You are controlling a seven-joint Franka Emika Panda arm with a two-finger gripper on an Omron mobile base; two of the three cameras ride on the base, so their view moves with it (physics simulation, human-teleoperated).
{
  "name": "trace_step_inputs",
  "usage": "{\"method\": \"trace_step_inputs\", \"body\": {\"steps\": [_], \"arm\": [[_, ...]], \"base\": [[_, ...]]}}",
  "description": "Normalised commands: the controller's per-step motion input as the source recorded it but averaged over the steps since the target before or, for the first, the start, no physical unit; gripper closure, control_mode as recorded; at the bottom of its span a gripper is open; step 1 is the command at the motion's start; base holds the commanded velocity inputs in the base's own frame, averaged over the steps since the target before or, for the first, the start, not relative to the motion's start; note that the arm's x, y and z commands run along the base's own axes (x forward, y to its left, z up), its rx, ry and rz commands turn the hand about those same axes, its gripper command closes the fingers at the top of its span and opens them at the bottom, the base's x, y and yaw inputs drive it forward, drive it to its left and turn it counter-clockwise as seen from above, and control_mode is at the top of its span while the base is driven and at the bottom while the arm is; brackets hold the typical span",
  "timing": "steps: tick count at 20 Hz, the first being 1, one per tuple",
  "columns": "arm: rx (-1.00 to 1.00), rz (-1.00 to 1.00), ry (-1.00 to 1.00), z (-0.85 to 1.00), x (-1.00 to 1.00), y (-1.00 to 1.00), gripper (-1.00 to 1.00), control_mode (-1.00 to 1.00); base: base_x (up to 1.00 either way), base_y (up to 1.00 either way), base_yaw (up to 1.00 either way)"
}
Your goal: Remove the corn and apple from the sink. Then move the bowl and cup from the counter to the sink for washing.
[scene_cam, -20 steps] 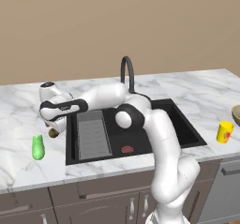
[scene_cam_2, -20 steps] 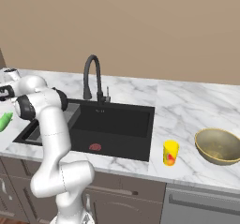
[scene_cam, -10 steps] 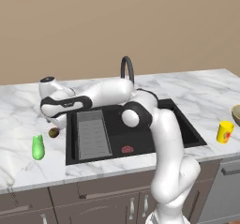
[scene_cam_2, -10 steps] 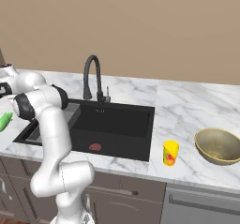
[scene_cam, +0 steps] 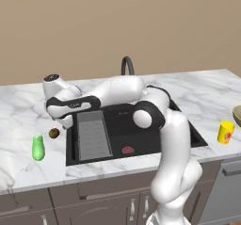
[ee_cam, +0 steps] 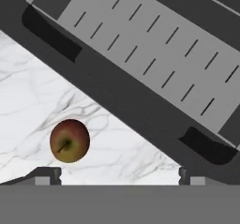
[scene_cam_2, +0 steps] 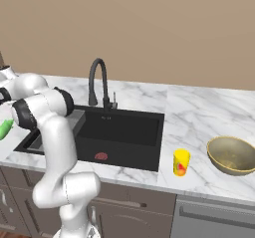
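One corn (scene_cam: 37, 148); one apple (scene_cam: 54, 133); one cup (scene_cam: 226, 132); one bowl (scene_cam_2: 231, 155); one sink (scene_cam: 188, 135).

So the sink (scene_cam: 141, 130) sits sunk into the counter (scene_cam: 197, 92), with the drain rack (scene_cam: 93, 135) in its left part and the faucet (scene_cam_2: 98, 80) behind it at the back edge. A flat item (scene_cam: 127, 149) lies on the basin floor near the front. Left of the sink, on the counter, the apple (scene_cam: 54, 133) sits just beside the rim, and the corn (scene_cam: 38, 148) lies a bit further left and nearer the front. Over on the right side, the cup (scene_cam_2: 181, 162) stands near the front edge, with the bowl (scene_cam_2: 231, 155) further right of it.
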Motion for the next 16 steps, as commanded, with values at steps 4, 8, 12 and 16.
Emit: {"method": "trace_step_inputs", "body": {"steps": [4,8,12,16], "arm": [[0.0,0.0,-0.08,0.23,-0.24,-0.32,-1.0,-1.0],[0.01,0.0,-0.04,0.23,-0.25,-0.35,-1.0,-1.0],[0.06,0.0,0.0,0.23,-0.24,-0.36,-1.0,-1.0],[0.09,0.0,0.0,0.21,-0.22,-0.37,-1.0,-1.0]], "base": [[0.0,0.0,0.0],[0.0,0.0,0.0],[0.0,0.0,0.0],[0.0,0.0,0.0]]}}
